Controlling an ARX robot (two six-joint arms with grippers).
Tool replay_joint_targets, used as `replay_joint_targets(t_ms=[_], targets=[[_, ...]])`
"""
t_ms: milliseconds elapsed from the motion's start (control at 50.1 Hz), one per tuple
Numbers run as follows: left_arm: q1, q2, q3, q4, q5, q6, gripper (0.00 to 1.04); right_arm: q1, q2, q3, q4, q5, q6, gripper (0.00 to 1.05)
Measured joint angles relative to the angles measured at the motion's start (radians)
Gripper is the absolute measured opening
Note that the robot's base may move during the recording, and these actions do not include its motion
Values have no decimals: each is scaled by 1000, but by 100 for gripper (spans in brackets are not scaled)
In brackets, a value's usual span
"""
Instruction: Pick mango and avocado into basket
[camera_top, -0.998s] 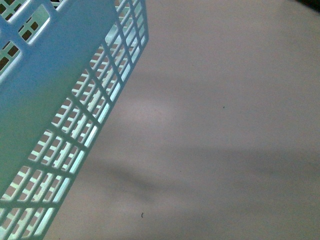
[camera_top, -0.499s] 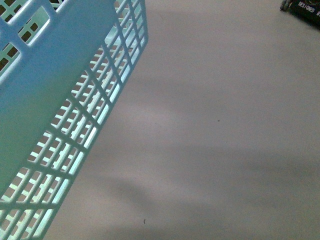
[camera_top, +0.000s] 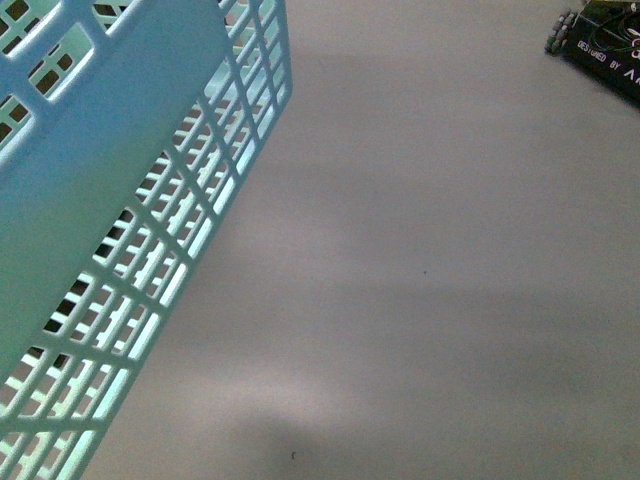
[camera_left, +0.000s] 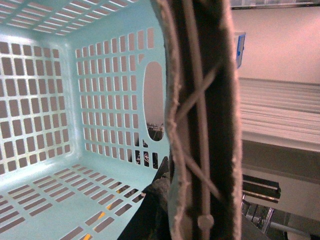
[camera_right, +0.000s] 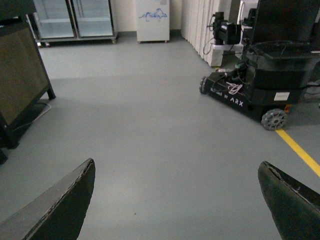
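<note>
The basket is a light turquoise lattice box that hangs tilted above the grey floor at the left of the front view. In the left wrist view I look into its slotted inside. Its brown handle, crossed by moulded brown ribs, crosses close to the camera. My left gripper is shut on that handle, with one dark finger showing beside it. My right gripper is open over bare floor with nothing between its fingers. The mango and avocado are out of view.
A black wheeled robot base marked ARX stands on the grey floor; its corner also shows in the front view. A yellow floor line runs beside it. A dark cabinet stands opposite, with glass-door fridges behind.
In the front view the floor has slid down the frame. The black robot base has come into sight at the top right. The basket's edge has drifted slightly left.
</note>
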Motion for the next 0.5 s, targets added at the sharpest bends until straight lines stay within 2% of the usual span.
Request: replay_joint_targets(t_ms=[499], targets=[[0, 0, 0, 0, 0, 0, 5, 0, 0, 0, 0, 0, 0, 96]])
